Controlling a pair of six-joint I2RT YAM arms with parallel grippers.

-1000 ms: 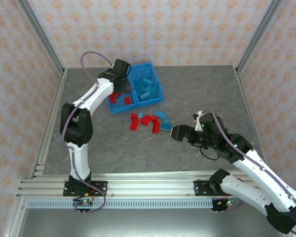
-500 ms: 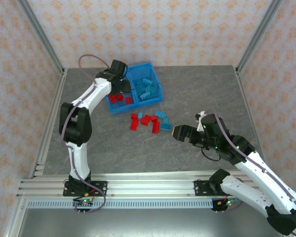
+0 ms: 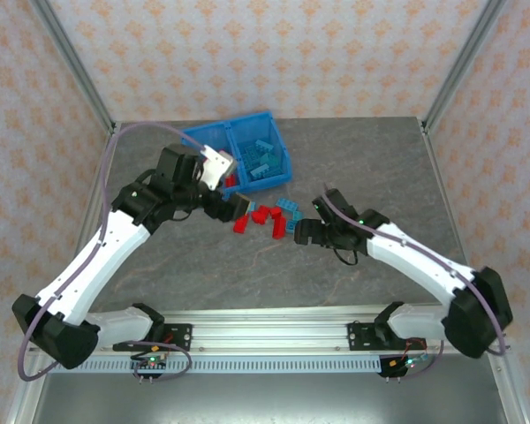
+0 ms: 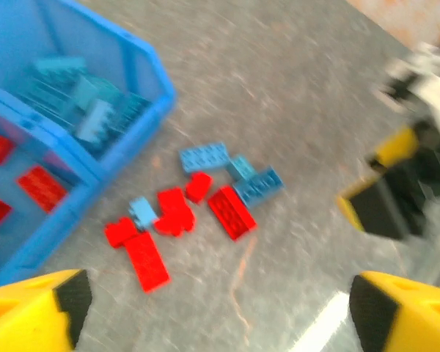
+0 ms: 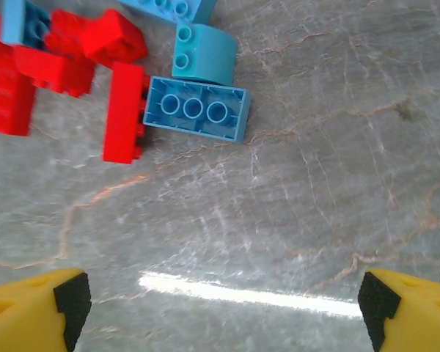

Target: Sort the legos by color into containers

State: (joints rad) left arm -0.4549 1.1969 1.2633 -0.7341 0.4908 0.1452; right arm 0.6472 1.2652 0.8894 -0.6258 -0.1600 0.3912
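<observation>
The loose legos (image 3: 267, 216) sit in one tight clump mid-table, reds and light blues touching each other. The blue bin (image 3: 252, 117) is off at about 11 o'clock from them, with reds in its left compartment and light blues in the right. Biggest worry imo is both arms crowding the same clump. The left gripper (image 3: 238, 205) hangs at its 9 o'clock edge and the right gripper (image 3: 302, 231) at about 4 o'clock, both with fingers spread wide and nothing in them. If they dive in together they could bump. Also, in the right wrist view the long light blue brick (image 5: 194, 108) is jammed against a red brick (image 5: 125, 111) at its 9 o'clock, so a sloppy pinch could drag both and drop a red in the wrong side. The left wrist view is blurry too, so lining up from it looks dicey.
</observation>
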